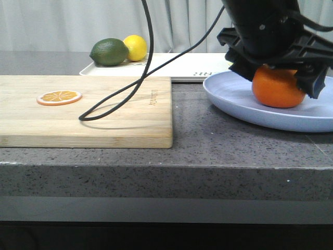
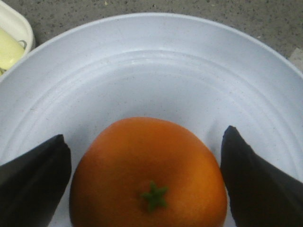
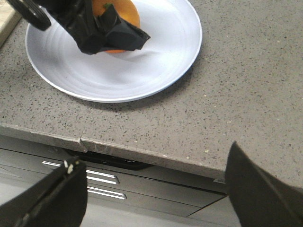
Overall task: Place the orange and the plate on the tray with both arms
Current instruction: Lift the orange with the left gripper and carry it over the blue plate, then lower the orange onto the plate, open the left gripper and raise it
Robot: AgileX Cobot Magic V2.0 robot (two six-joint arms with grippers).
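The orange (image 1: 277,88) sits on the pale lavender plate (image 1: 234,96) at the right of the counter. My left gripper (image 1: 277,78) reaches down over it, open, one finger on each side with small gaps; in the left wrist view the orange (image 2: 147,175) lies stem up between the fingers (image 2: 33,179) on the plate (image 2: 151,61). The white tray (image 1: 177,65) lies behind the plate. My right gripper (image 3: 151,189) is open and empty above the counter's front edge, nearer than the plate (image 3: 156,52); that view also shows the orange (image 3: 124,10) under the left gripper (image 3: 106,30).
A wooden cutting board (image 1: 104,114) with a thin orange slice (image 1: 59,97) fills the left of the counter. An avocado (image 1: 109,52) and a lemon (image 1: 136,47) sit on the tray's left end. A black cable (image 1: 130,88) loops onto the board.
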